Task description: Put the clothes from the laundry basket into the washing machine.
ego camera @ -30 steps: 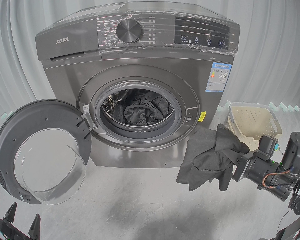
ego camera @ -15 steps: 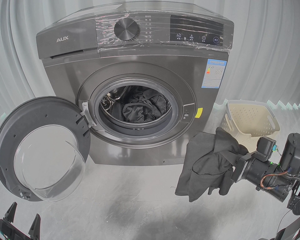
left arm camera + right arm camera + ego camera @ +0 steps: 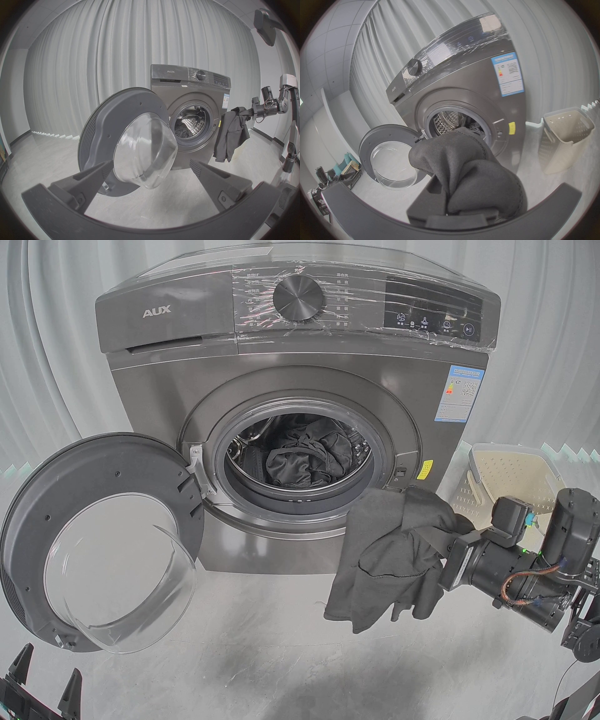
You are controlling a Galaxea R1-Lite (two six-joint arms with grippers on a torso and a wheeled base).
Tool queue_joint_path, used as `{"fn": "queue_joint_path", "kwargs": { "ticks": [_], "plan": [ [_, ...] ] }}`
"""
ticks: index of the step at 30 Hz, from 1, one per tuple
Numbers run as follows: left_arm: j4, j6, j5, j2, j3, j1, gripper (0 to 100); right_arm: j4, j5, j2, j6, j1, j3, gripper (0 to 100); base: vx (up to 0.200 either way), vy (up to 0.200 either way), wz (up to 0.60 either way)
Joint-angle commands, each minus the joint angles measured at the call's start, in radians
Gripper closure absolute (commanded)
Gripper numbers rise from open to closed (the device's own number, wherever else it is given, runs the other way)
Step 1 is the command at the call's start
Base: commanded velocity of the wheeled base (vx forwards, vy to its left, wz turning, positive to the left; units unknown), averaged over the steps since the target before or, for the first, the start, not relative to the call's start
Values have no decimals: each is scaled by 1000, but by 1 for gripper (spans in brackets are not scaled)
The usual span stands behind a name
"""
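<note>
Swinging toward the drum mouth over the last second, the right arm has carried its load nearer to the machine; the head camera has also shifted, so the whole scene sits differently.

Nearest, low at the left, the left gripper [image 3: 51, 658] hangs with its 2 fingers spread wide and nothing between them. Further out on the right, the right gripper [image 3: 459, 539] is buried in the folds of a dark garment [image 3: 387, 552] and seems clamped on it. The cloth hangs off the floor [image 3: 262, 640], its upper edge overlapping the lower right of the door ring.

Beyond, the round door [image 3: 94, 477] stands swung out to the left of the washing machine [image 3: 162, 396]. More dark clothes [image 3: 306, 455] lie inside the drum. Brand lettering marks the drawer panel, plastic film covers the dial [image 3: 298, 297], and 2 stickers sit right of the opening: a blue-edged label [image 3: 459, 393] and a small yellow one [image 3: 425, 469].

The laundry basket [image 3: 500, 455] stands to the right of the machine, before a pale curtain [image 3: 37, 365].
</note>
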Motion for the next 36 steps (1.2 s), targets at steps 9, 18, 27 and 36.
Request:
{"fn": "queue_joint_path", "kwargs": {
  "ticks": [9,18,27,36],
  "plan": [
    [-4,13,-33,-17,18,0,0,-14,-28,88,6,77,-126,100,0,0,0],
    [-102,-48,-131,84,-225,3,0,-56,-29,165,6,77,-178,100,0,0,0],
    [-163,10,-468,519,-185,-6,0,-113,-12,255,17,94,-263,100,0,0,0],
    [-513,81,-530,907,-99,-90,0,-171,-11,297,14,98,-313,100,0,0,0]
  ]
}}
